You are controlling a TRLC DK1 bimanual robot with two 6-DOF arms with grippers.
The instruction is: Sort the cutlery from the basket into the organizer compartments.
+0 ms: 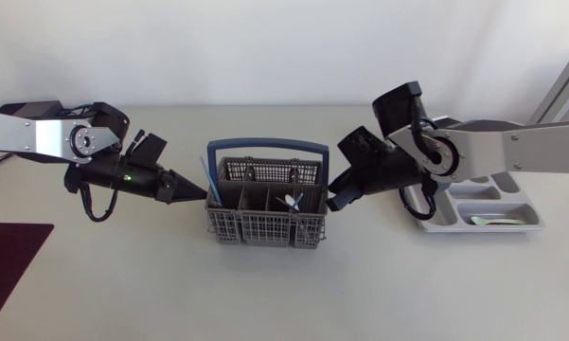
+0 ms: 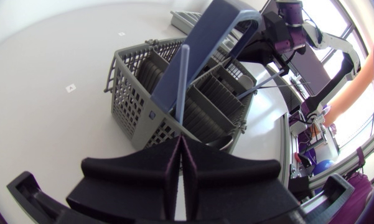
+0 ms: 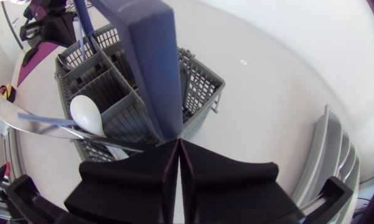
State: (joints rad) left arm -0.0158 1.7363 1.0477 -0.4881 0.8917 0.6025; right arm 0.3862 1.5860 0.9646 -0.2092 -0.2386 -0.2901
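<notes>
Blue plastic handle, thin & straight: the blue-handled piece (image 2: 182, 87) stands in the end pocket of the basket (image 1: 265, 227) on the left arm's side. Its long axis is near upright w/ a slight lean, handle up. The working end is down in the pocket and hidden, so can't tell fork, knife or spoon. Left gripper (image 2: 180, 139) has its fingers pressed together w/ that handle running up from the tips, but isn't nipped on it. Should be light, stiff and a bit slick. Best hold is mid-handle, lifting straight along the axis so it clears the grid walls. Right gripper (image 3: 177, 144) also has its fingers together, tips at the basket's far end by the foot of the carry handle. Can't tell if it pinches anything. A white spoon (image 3: 87, 115) lies tilted, bowl up, in a pocket near that end. The organizer (image 1: 525, 227) sits well apart, beyond the right arm.
</notes>
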